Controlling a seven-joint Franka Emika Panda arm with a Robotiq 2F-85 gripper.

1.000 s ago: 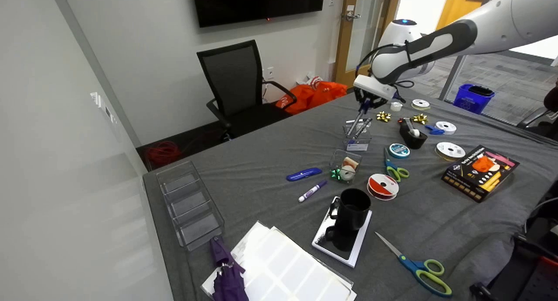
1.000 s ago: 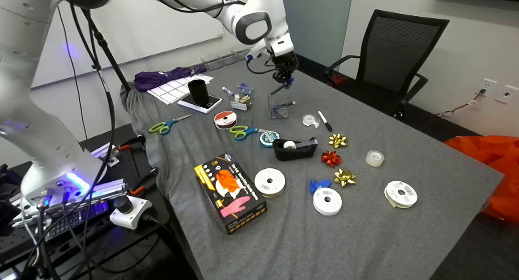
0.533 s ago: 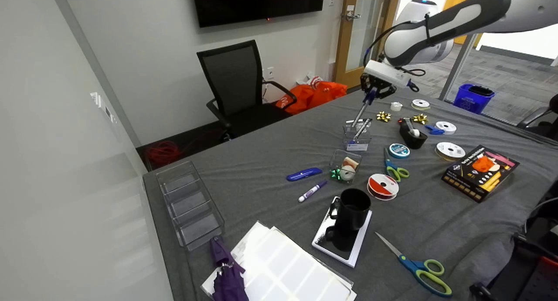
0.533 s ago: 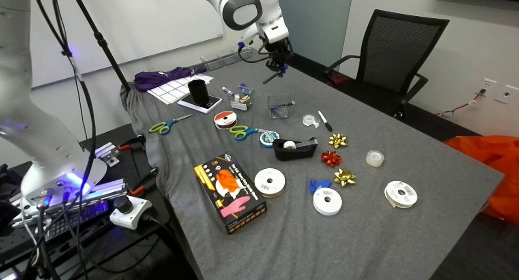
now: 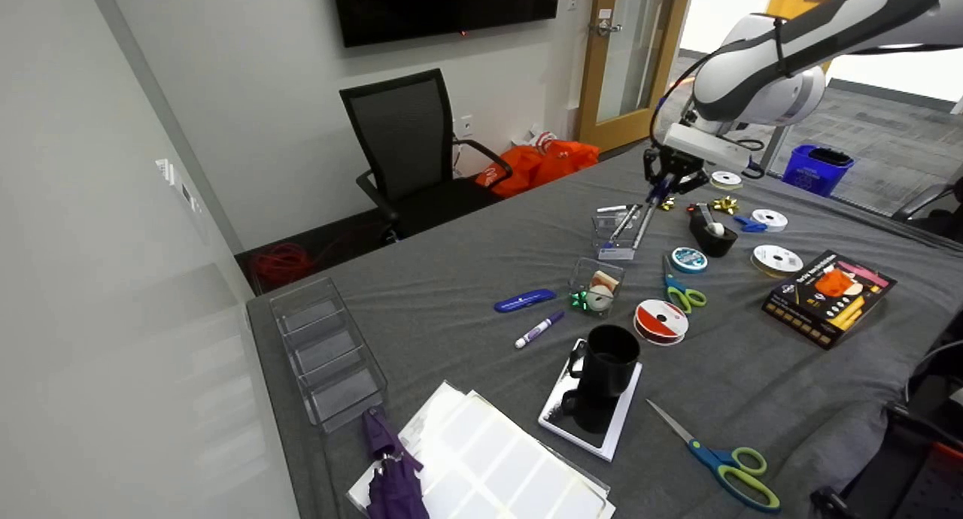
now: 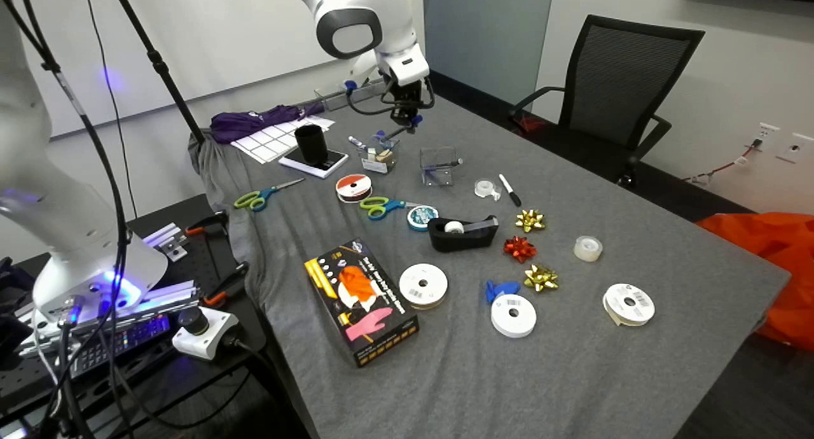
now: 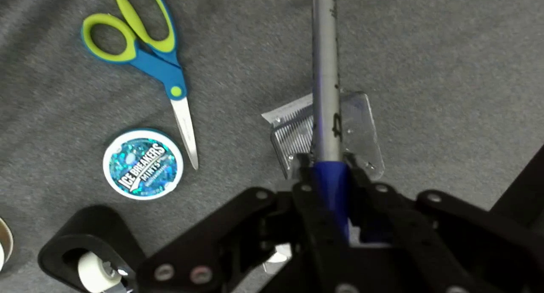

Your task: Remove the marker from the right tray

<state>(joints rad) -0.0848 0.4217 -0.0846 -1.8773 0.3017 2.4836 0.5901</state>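
Observation:
My gripper (image 5: 662, 188) is shut on a marker (image 5: 645, 224) with a silver barrel and blue cap. It grips the blue cap end, and the barrel slants down, held up off the table. In the wrist view the marker (image 7: 326, 80) runs up from between my fingers (image 7: 327, 167) and crosses in front of the clear tray (image 7: 359, 123). The held marker (image 6: 395, 133) is above and left of the clear right tray (image 6: 437, 179) in an exterior view. Another marker (image 6: 448, 165) leans inside that tray.
A clear tray (image 6: 379, 165) holding small items stands beside it. Scissors (image 7: 163, 70), a mint tin (image 7: 143, 164), a tape dispenser (image 7: 91, 250) and ribbon spools lie nearby. A black mug (image 5: 608, 357) stands on a white box. A white marker (image 6: 510, 189) lies on the table.
My gripper lifted the held marker up out of the clear tray, then carried it sideways towards the robot's base side. The marker left in the tray has not moved.

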